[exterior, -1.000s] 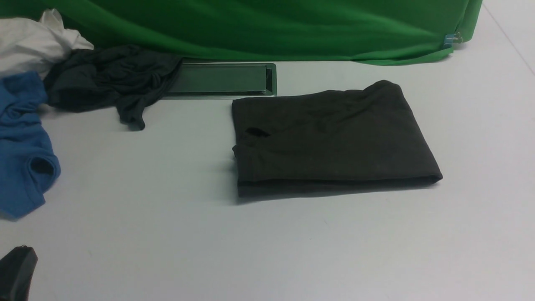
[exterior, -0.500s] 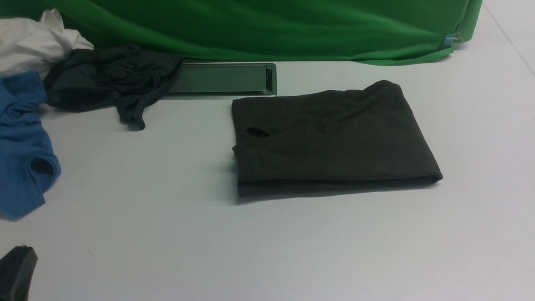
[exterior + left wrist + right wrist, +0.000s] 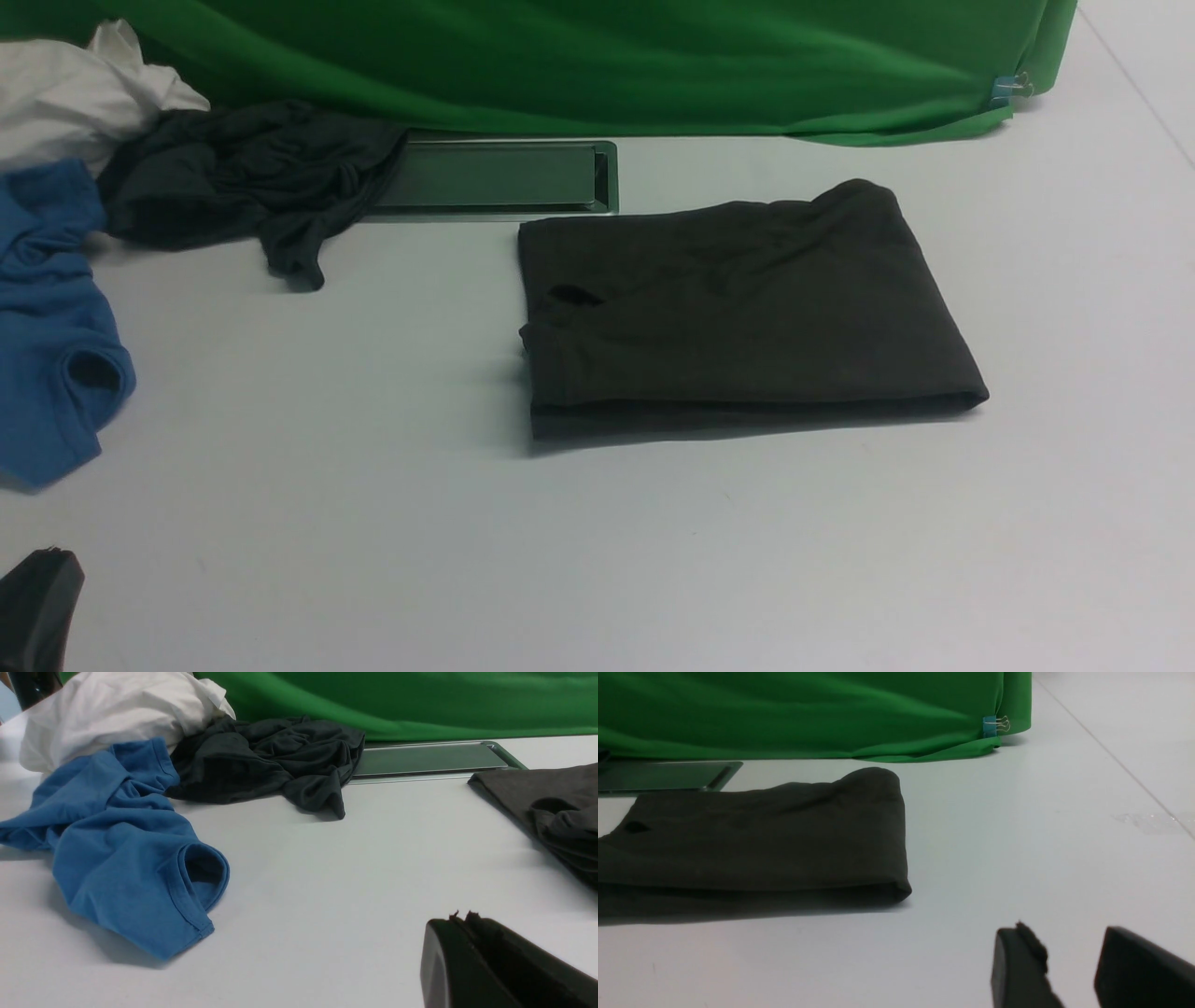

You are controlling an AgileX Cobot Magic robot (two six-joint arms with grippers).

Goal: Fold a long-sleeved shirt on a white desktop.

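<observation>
The shirt (image 3: 742, 313) lies folded on the desktop (image 3: 597, 541). The left gripper (image 3: 462, 921) is pressed closed, empty. The right gripper (image 3: 1069, 947) stands parted, holding nothing.

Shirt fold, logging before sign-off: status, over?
Left pincer shut, empty; right pincer open, empty. Long-sleeved shirt folded flat on white desktop. Blue shirt and grey garment heaped aside, clear of it.
</observation>
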